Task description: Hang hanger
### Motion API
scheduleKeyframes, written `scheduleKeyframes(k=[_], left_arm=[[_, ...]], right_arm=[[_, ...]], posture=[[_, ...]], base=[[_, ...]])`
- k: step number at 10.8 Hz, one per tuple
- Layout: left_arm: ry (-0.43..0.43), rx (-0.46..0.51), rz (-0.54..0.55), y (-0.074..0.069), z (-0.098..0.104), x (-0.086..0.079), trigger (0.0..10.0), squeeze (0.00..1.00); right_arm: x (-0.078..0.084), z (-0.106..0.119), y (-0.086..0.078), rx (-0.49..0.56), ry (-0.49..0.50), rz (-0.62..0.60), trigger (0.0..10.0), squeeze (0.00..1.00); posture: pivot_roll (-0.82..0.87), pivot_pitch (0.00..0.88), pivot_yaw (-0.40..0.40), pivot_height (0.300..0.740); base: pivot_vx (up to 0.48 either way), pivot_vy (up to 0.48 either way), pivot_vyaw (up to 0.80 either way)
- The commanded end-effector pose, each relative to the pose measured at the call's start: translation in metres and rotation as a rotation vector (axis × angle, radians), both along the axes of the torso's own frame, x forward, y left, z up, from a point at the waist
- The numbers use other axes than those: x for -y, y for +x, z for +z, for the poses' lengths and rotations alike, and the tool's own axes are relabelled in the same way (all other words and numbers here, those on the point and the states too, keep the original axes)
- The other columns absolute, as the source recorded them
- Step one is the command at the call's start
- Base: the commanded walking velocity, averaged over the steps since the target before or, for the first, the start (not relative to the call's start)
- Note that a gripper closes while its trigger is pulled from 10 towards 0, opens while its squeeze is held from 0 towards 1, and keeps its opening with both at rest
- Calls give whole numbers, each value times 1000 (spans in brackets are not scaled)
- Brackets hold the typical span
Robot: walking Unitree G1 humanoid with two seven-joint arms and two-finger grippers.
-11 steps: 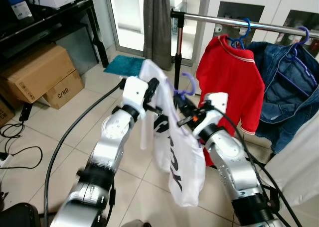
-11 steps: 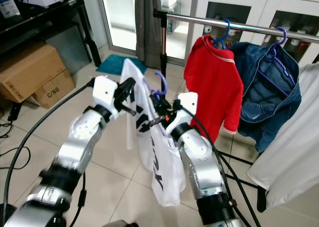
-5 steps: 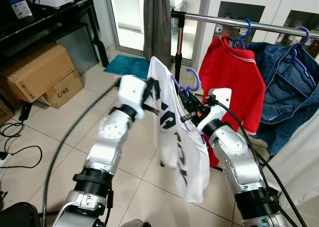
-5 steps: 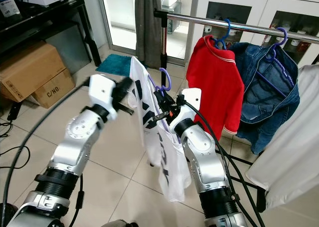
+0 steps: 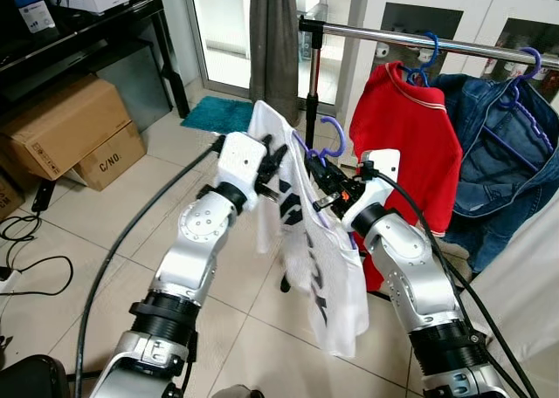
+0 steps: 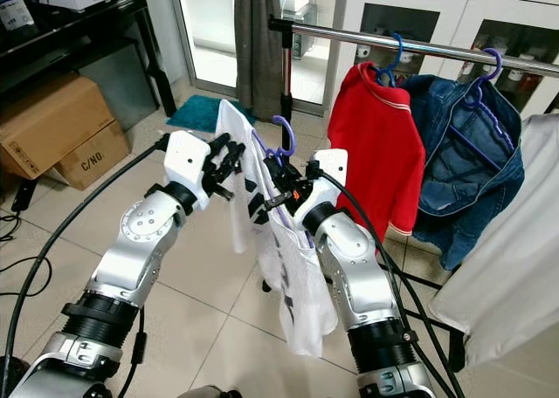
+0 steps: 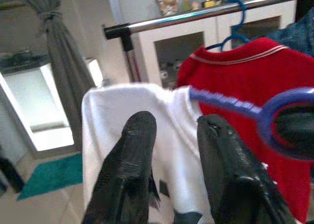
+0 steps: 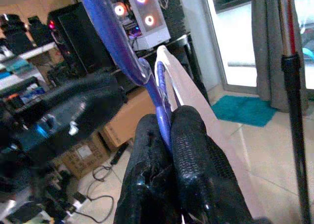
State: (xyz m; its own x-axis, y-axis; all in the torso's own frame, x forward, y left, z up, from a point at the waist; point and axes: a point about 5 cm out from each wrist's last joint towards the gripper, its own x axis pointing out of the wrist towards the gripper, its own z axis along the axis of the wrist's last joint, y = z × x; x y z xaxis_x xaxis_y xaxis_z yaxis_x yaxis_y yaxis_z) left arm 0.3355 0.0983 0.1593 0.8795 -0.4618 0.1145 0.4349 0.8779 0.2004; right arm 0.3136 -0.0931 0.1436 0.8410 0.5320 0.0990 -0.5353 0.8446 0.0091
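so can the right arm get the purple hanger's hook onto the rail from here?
Probably yes: the right gripper grips the purple hanger, and the rail left of the red shirt is bare, though higher up.

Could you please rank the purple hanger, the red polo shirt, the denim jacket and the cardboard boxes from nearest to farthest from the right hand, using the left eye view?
1. Purple hanger: gripped in the right hand.
2. Red polo shirt: just behind, on the rail.
3. Denim jacket: farther along the rail, to the robot's right.
4. Cardboard boxes: across the floor, far to the robot's left.
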Motion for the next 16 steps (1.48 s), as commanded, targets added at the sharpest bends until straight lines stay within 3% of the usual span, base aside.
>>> scheduleKeyframes(k=[1,3,4,5,10,11,12,13,16], left_arm=[[6,1,20,3,3,-3,10000,1000],[4,3,4,5,4,-1,10000,1000],[10,-1,-9,6,3,0,10000,667],[21,-4,-15,9,2,0,10000,0],[60,-14,-33,21,1,-2,9922,0],[59,-10,-37,22,3,0,3490,0],[56,-3,-41,23,4,2,588,0],[55,3,-44,23,5,3,0,0],[52,11,-48,23,4,6,0,0]], right_arm=[[0,15,2,50,25,15,0,0],[-2,19,1,74,30,32,0,0],[-2,20,0,78,31,36,0,0],[-4,21,-1,83,37,45,0,0],[-4,26,-2,104,50,60,0,0],[-4,26,-2,105,50,59,0,0],[-3,26,-2,106,50,56,0,0],[-3,26,-3,106,51,54,0,0],[-1,24,-2,102,49,40,0,0]], posture=[[-62,0,45,740],[-64,0,51,740],[-65,0,52,740],[-66,0,54,740],[-74,0,61,740],[-74,0,63,740],[-75,0,64,740],[-76,0,66,740],[-75,0,65,740]], base=[[0,0,0],[0,0,0],[0,0,0],[0,0,0],[0,0,0],[0,0,0],[0,0,0],[0,0,0],[0,0,0]])
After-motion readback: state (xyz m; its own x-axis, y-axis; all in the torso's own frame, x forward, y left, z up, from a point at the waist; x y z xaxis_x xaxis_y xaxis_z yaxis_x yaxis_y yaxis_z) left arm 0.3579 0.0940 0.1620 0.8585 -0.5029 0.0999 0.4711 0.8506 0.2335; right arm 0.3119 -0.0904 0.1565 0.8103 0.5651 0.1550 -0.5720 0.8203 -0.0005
